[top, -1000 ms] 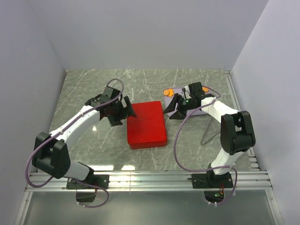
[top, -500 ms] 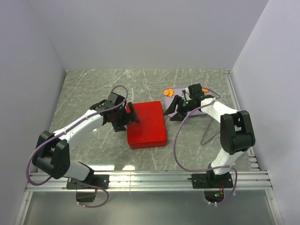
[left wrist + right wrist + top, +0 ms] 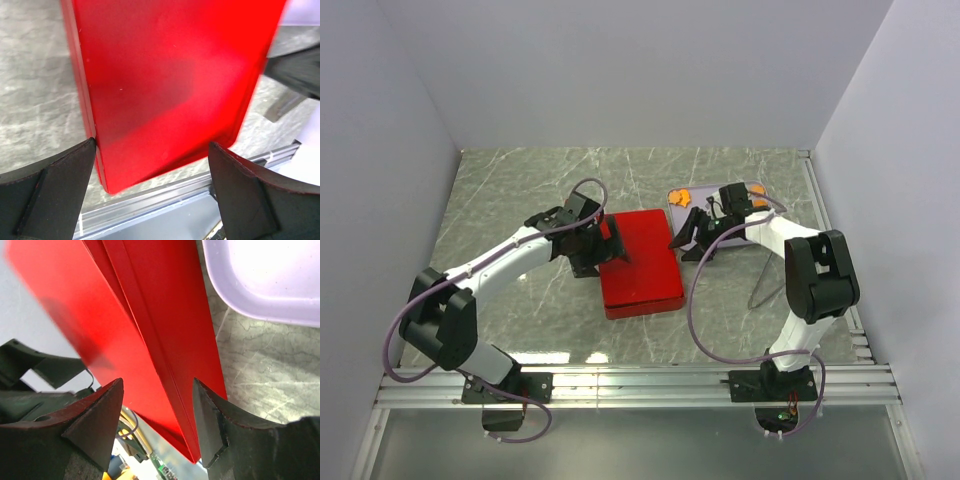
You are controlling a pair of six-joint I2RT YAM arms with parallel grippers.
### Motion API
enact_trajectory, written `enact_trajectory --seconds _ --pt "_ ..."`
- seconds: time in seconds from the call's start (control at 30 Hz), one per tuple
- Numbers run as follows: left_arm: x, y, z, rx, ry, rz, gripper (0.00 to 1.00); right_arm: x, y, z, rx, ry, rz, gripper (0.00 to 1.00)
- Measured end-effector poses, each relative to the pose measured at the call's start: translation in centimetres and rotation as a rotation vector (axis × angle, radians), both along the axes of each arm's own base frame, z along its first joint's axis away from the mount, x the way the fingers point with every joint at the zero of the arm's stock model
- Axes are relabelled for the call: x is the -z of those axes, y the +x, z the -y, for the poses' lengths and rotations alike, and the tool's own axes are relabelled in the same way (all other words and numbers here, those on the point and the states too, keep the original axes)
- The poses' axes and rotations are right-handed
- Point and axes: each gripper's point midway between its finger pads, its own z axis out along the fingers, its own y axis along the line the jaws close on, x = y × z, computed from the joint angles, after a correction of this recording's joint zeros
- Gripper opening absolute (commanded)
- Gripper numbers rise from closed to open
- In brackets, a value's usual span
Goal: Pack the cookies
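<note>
Orange cookies (image 3: 682, 197) lie on a lilac tray (image 3: 740, 228) at the back right, some hidden by my right arm. A red box (image 3: 640, 262) with its lid on lies mid-table. My left gripper (image 3: 610, 243) stands wide open at the box's left edge. In the left wrist view the red box (image 3: 165, 85) fills the frame, and its near corner sits between the fingers (image 3: 55, 185). My right gripper (image 3: 685, 235) is open astride the box's upper right edge. The red box's rim (image 3: 165, 365) runs between its fingers (image 3: 212, 425), next to the tray (image 3: 260, 280).
A thin bent wire (image 3: 765, 285) lies on the marble tabletop right of the box. An aluminium rail (image 3: 640, 385) runs along the near edge by the arm bases. White walls close in the left, back and right sides.
My left gripper has moved right, up against the red box. The box has slid and turned a little toward the right. The right gripper has shifted only slightly, staying at the box's corner.
</note>
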Motion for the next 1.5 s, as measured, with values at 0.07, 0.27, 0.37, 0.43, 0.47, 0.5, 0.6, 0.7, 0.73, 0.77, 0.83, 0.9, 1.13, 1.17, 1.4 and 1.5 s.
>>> enact_trajectory --seconds 0.07,0.27,0.37,0.43,0.47,0.5,0.6,0.7,0.73,0.77,0.83,0.9,1.13,1.17,1.4,1.5 --pt "-0.7 0.3 0.5 0.006 -0.011 0.013 0.99 0.4 -0.2 -0.2 -0.002 0.005 -0.006 0.64" --pt "-0.3 -0.2 1.3 0.030 -0.001 -0.009 0.99 2.4 -1.0 -0.7 0.011 0.017 -0.043 0.64" --pt "0.1 -0.4 1.3 0.035 0.009 -0.026 0.99 2.6 -0.8 -0.7 0.019 0.022 -0.042 0.64" --pt "0.4 -0.5 1.2 0.035 0.014 -0.035 0.99 2.6 -0.7 -0.8 0.022 0.024 -0.039 0.64" --pt "0.5 -0.5 1.2 0.035 0.016 -0.037 0.99 2.6 -0.7 -0.8 0.022 0.025 -0.038 0.64" --pt "0.5 -0.5 1.2 0.034 0.018 -0.039 1.00 2.6 -0.7 -0.8 0.022 0.026 -0.037 0.64" --pt "0.8 -0.6 1.1 0.031 0.021 -0.040 0.99 2.5 -0.7 -0.9 0.019 0.029 -0.038 0.64" --pt "1.1 -0.4 0.6 0.015 0.008 -0.027 0.99 2.3 -0.9 -1.1 0.008 0.044 -0.040 0.64" --pt "1.1 -0.3 0.3 0.008 -0.001 -0.019 0.99 2.2 -1.0 -1.2 0.004 0.047 -0.041 0.64" --pt "1.2 -0.2 0.1 0.001 -0.013 -0.010 1.00 2.1 -1.0 -1.3 0.000 0.051 -0.041 0.64" --pt "1.1 0.1 -0.2 -0.011 -0.044 0.010 0.99 2.0 -1.2 -1.5 -0.007 0.059 -0.043 0.64" --pt "0.6 0.7 -0.2 -0.018 -0.080 0.040 0.99 1.9 -1.2 -1.6 -0.009 0.065 -0.046 0.64" --pt "0.1 1.3 0.2 -0.005 -0.157 0.087 0.90 2.0 -1.1 -1.4 -0.004 0.059 -0.042 0.64" --pt "0.3 1.3 0.2 -0.005 -0.165 0.087 0.87 2.0 -1.1 -1.4 -0.003 0.059 -0.042 0.64" --pt "-0.3 1.3 1.3 0.020 -0.316 0.098 0.69 1.9 -1.1 -1.5 -0.005 0.063 -0.043 0.64" --pt "-1.0 1.3 1.5 0.026 -0.387 0.112 0.56 1.8 -1.1 -1.5 -0.008 0.070 -0.043 0.64"
